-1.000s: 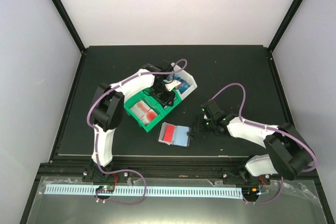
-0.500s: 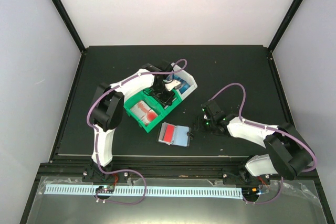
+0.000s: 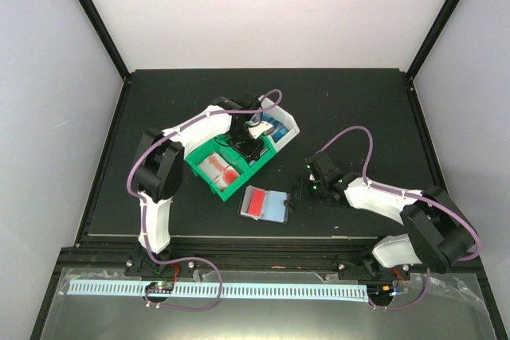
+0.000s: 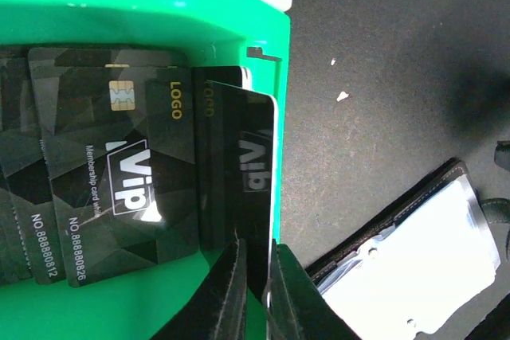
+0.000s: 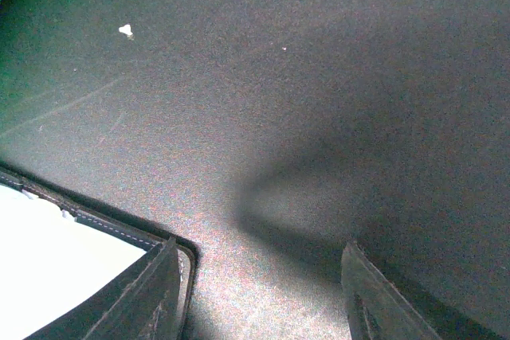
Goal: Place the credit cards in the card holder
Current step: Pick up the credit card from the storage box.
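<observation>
My left gripper (image 3: 249,146) hangs over the green bin (image 3: 198,166) and is shut on a black credit card (image 4: 249,157), held on edge at the bin's wall. More black cards (image 4: 119,173) lie flat in the bin. The card holder (image 3: 275,206) lies open in front of the bins, pale blue inside, with a red card (image 3: 254,202) on its left half. It also shows in the left wrist view (image 4: 422,268). My right gripper (image 3: 296,193) is open and low at the holder's right edge. Its left finger (image 5: 155,296) sits over the holder's corner (image 5: 56,276).
Red-and-white cards (image 3: 220,170) lie in the green bin's near compartment. Blue cards (image 3: 278,128) lie in the joined white bin (image 3: 292,127). The black mat (image 3: 358,109) has a raised rim all round. White specks (image 5: 125,30) lie on the mat.
My left arm has shifted slightly to the left over the bin, still pinching the black card. The right arm and the card holder have not moved.
</observation>
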